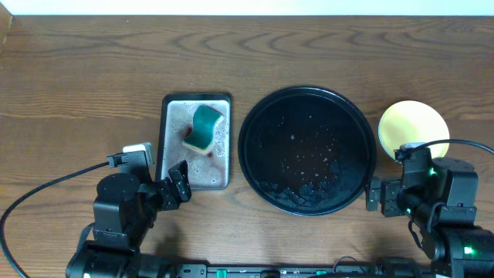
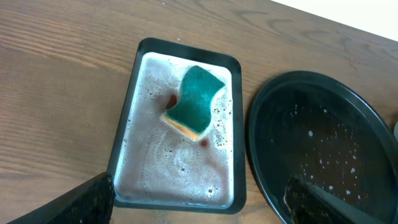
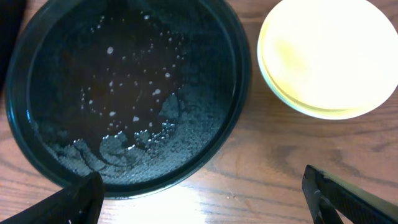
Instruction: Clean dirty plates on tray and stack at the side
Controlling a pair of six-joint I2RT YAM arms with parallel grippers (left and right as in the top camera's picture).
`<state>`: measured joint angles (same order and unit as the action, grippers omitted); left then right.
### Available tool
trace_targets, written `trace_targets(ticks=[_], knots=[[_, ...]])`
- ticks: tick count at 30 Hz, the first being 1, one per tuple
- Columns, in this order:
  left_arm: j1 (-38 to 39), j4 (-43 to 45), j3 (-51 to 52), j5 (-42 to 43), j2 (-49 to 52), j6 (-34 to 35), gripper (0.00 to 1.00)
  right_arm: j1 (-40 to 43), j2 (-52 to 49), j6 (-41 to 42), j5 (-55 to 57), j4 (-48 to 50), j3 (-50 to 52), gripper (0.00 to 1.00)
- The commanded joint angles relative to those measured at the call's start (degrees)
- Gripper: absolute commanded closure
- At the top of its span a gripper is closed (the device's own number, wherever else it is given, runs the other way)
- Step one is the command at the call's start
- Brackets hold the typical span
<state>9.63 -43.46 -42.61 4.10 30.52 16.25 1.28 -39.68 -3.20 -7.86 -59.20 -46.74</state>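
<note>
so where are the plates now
In the overhead view the plates are stacked on the table at the right side, just beside the rim of the black tray, pale yellow one on top.

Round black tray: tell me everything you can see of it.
The large round glossy black tray with a raised rim lies flat on the wooden table, between the rectangular grey metal tray and the stack of pale plates, touching neither. It holds no plates, only white droplets and a wet film toward its near edge.
</note>
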Motion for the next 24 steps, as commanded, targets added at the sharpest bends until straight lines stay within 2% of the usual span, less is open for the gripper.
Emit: trace_targets(ticks=[1,3,9,11,13,21,24], knots=[[-0.07,0.04,0.46,-0.85,-0.24,-0.96,0.12,-1.92,3.87,-1.2,2.01,0.52,0.94,0.01],[-0.07,0.04,0.46,-0.85,-0.24,-0.96,0.12,-2.49,6.71,-1.25,2.03,4.11,2.08,0.01],[-0.07,0.04,0.46,-0.85,-0.24,-0.96,0.12,-3.15,19.52,-1.16,-2.14,26.23,14.03,0.01],[-0.09,0.04,0.46,-0.85,-0.24,-0.96,0.12,-3.26,26.25,-1.14,-4.37,42.29,24.52,0.01],[-0.07,0.02,0.46,-0.85,-0.24,-0.96,0.12,-3.26,30.01,-1.14,-4.44,54.31,31.87,0.01],[-0.07,0.04,0.46,-0.85,-0.24,-0.96,0.12,-3.26,36.68,-1.16,-3.5,71.84,45.68,0.01],[-0.09,0.02,0.46,-0.85,-0.24,-0.96,0.12,-3.3,38.82,-1.25,-2.47,69.92,46.45,0.01]])
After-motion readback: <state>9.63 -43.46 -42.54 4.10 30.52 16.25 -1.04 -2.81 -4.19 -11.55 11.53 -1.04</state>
